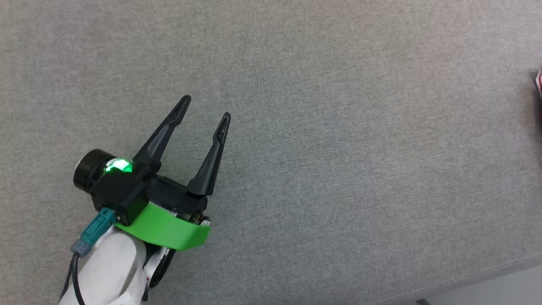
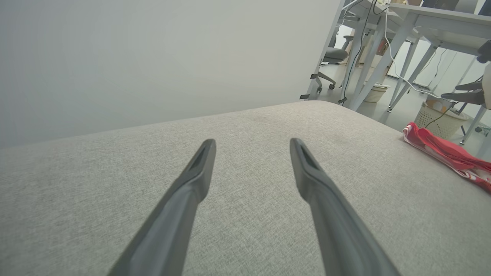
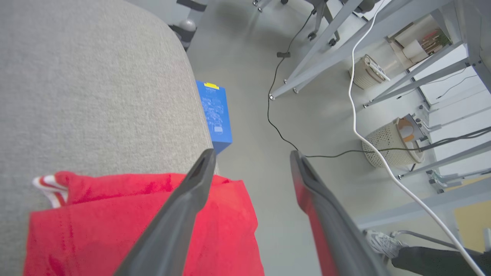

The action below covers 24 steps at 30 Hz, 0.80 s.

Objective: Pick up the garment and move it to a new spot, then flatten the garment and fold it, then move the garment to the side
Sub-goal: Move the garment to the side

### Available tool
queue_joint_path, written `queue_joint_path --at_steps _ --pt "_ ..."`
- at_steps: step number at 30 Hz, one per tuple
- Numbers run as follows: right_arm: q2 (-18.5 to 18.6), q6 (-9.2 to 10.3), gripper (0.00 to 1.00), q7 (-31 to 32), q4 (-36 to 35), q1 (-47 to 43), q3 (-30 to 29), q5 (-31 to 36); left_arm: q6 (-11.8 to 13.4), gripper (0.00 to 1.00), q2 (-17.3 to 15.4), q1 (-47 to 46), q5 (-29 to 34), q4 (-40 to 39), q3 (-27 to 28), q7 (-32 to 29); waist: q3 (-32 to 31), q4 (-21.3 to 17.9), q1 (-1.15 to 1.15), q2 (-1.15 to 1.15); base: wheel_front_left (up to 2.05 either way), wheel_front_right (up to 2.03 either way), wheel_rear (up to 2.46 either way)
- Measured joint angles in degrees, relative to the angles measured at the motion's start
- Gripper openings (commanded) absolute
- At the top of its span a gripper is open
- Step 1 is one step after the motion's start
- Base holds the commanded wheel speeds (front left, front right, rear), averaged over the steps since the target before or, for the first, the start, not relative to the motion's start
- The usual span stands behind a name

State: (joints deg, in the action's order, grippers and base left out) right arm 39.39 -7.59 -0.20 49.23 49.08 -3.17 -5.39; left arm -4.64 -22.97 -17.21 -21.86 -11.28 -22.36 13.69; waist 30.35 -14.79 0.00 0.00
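The garment (image 3: 126,226) is a red folded bundle with a bit of red-white striped trim at its left. It lies at the edge of the grey cushion (image 3: 84,88), and its right side reaches past that edge. My right gripper (image 3: 252,154) hovers open above it, one finger over the cloth, the other over the floor, nothing between them. The left wrist view has the garment (image 2: 448,157) at the far right of the cushion. A sliver of the garment (image 1: 538,82) shows at the head view's right edge. My left gripper (image 1: 206,108) stands open and empty over bare cushion.
A blue box (image 3: 215,115) stands on the floor against the cushion's edge. Beyond it are table legs (image 3: 326,42), cables, a woven basket (image 3: 391,147) and a person's shoe (image 3: 379,237). The cushion's front edge (image 1: 487,277) runs along the lower right of the head view.
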Motion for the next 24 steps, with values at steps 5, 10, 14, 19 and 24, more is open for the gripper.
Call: queue_joint_path --at_steps 5,10,14,19,24 --pt "-1.90 0.00 1.00 -2.10 -10.22 -2.64 2.05 -7.13 0.42 1.00 2.35 3.43 -1.77 4.58 1.63 0.91 -5.43 0.94 0.00 0.00 0.00 0.00 0.00" --pt "-5.20 0.01 1.00 -3.78 -24.69 -12.34 2.94 -14.99 1.16 1.00 6.78 7.15 -3.34 7.11 5.35 0.97 -11.20 2.31 -0.01 0.00 0.00 0.00 0.00" --pt "-8.73 0.02 1.00 -4.74 -37.56 -23.18 1.45 -17.75 1.62 1.00 8.96 10.74 -2.61 8.23 8.93 0.98 -15.88 3.72 -0.01 0.00 0.00 0.00 0.00" --pt "-16.11 0.04 1.00 -6.73 -49.80 -35.22 -2.20 -17.28 1.37 1.00 11.33 14.33 -0.80 9.35 12.14 0.98 -20.69 5.84 -0.01 0.00 0.00 0.00 0.00" --pt "-23.24 0.05 1.00 -9.23 -55.04 -44.84 -2.32 -14.57 0.48 1.00 13.74 17.02 2.25 10.29 14.44 0.97 -24.26 8.70 -0.01 0.00 0.00 0.00 0.00"
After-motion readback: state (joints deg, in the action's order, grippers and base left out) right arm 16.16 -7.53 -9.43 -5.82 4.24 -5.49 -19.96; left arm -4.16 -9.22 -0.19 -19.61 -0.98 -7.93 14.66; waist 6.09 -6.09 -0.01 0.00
